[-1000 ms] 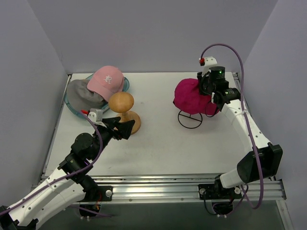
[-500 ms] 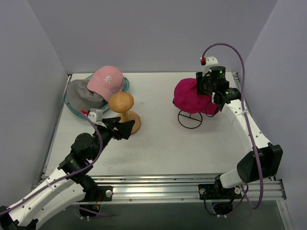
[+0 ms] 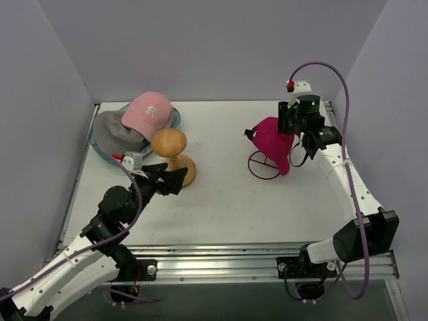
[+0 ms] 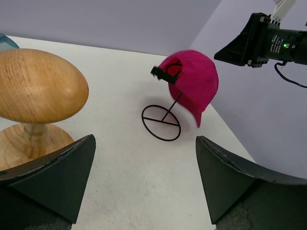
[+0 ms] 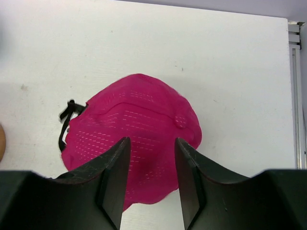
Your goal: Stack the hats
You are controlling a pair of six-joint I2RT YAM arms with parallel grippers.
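The magenta cap [image 3: 271,140] hangs tilted on a black wire stand [image 3: 263,175], brim pointing down; it also shows in the left wrist view [image 4: 192,79] and the right wrist view [image 5: 134,124]. My right gripper [image 3: 296,127] is open just right of and above it, jaws apart and off the fabric [image 5: 151,141]. The light pink cap [image 3: 150,110] and the grey cap [image 3: 117,130] lie in the teal tub [image 3: 100,150] at the back left. My left gripper [image 3: 167,175] is open and empty [image 4: 145,138] beside the wooden hat stand [image 3: 169,142]. The yellow-orange bucket hat is out of view.
The wooden hat stand [image 4: 41,84] stands bare between the tub and my left gripper. Grey walls close in the table on the left, back and right. An aluminium rail [image 3: 234,257] runs along the near edge.
My right gripper has let go of the magenta cap and drawn back only slightly. The cap has slumped and now hangs tilted on the wire stand. The left arm has not moved.
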